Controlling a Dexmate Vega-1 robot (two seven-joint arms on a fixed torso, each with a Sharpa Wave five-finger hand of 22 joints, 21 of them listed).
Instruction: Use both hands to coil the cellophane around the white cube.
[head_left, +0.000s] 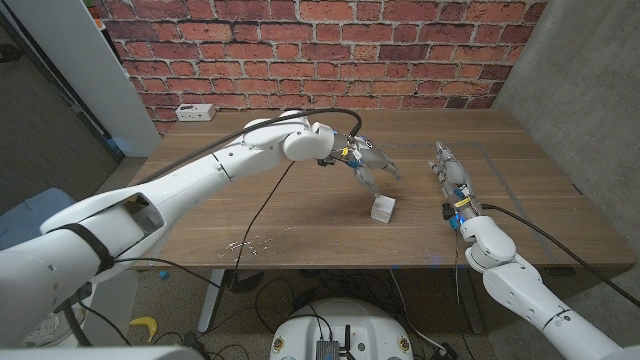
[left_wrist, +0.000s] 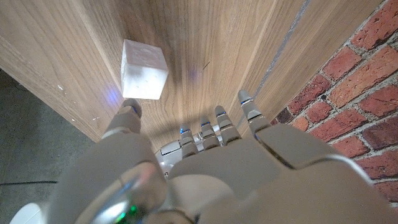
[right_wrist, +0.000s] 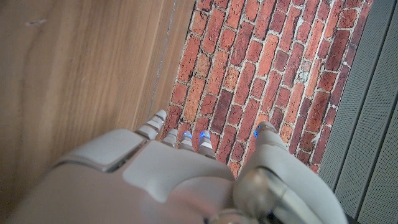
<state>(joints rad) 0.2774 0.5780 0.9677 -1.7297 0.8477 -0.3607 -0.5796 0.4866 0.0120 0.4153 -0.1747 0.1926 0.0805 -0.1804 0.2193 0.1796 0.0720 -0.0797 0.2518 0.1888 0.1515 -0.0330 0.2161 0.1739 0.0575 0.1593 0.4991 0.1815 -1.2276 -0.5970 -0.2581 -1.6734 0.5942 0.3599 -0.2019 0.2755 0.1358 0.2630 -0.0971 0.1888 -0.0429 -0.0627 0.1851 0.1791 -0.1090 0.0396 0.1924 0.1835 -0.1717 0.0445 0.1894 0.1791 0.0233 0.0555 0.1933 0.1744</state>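
The white cube (head_left: 383, 208) stands on the wooden table (head_left: 300, 215) right of the middle; it also appears in the left wrist view (left_wrist: 144, 70). My left hand (head_left: 368, 165) hovers just behind and above the cube, fingers apart and pointing down toward it, holding nothing (left_wrist: 199, 162). My right hand (head_left: 450, 175) stands to the right of the cube, a short gap away, fingers stretched out toward the far edge and holding nothing (right_wrist: 186, 180). Faint glints (head_left: 250, 243) lie on the table near the front left; I cannot tell if they are cellophane.
A white power strip (head_left: 194, 112) lies at the table's far left corner. A brick wall (head_left: 330, 40) runs behind the table and a grey wall (head_left: 580, 90) closes the right side. A thin straight line (head_left: 497, 172) crosses the table's right part.
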